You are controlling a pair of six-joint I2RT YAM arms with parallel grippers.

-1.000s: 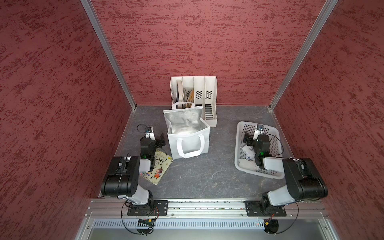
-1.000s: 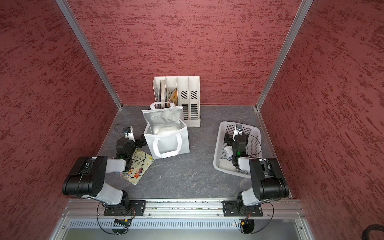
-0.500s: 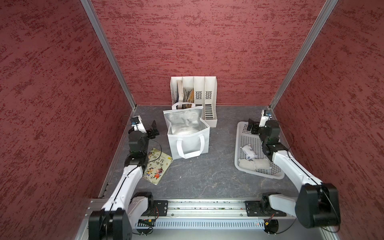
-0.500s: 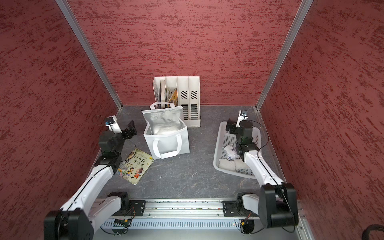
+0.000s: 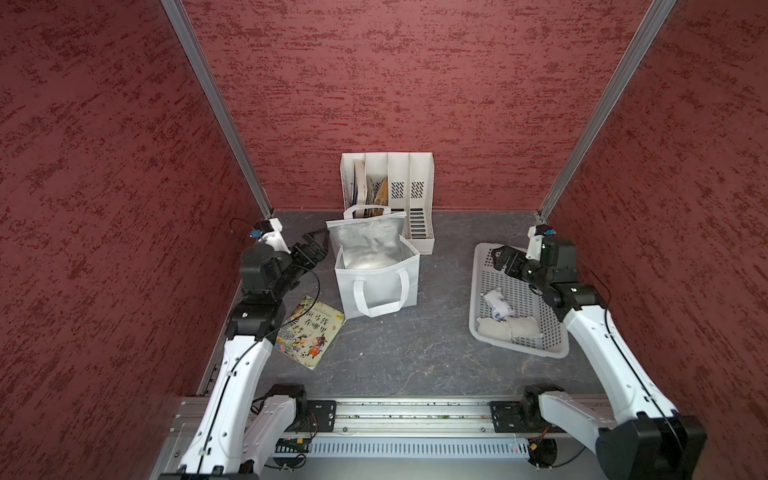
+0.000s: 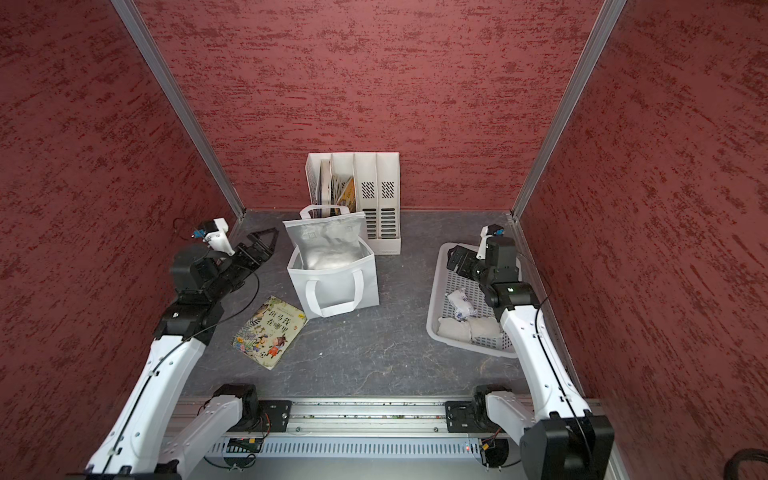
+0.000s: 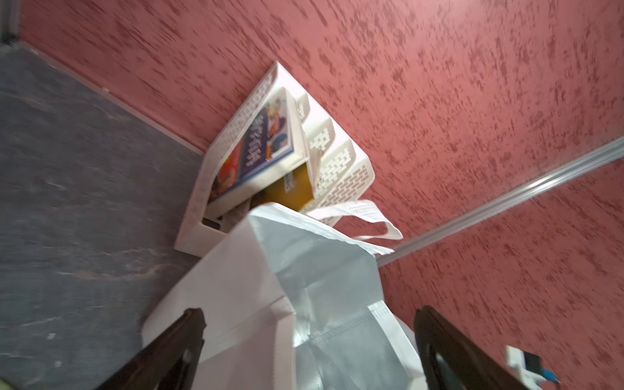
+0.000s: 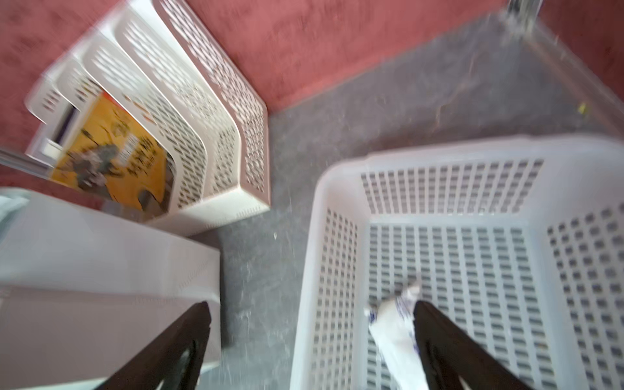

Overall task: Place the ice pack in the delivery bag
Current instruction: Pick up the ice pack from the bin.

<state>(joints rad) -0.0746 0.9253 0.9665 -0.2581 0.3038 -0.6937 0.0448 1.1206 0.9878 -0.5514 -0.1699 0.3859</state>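
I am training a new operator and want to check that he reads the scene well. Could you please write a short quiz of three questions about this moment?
1. True or false: the delivery bag has its top flap folded shut.
2. The right pincer hovers nearest to: A) the perforated basket; B) the picture book; C) the file rack.
3. What does the left pincer hold?

Key
1. False: the flap stands up and the silver lining shows.
2. A.
3. Nothing: it is open, beside the delivery bag.
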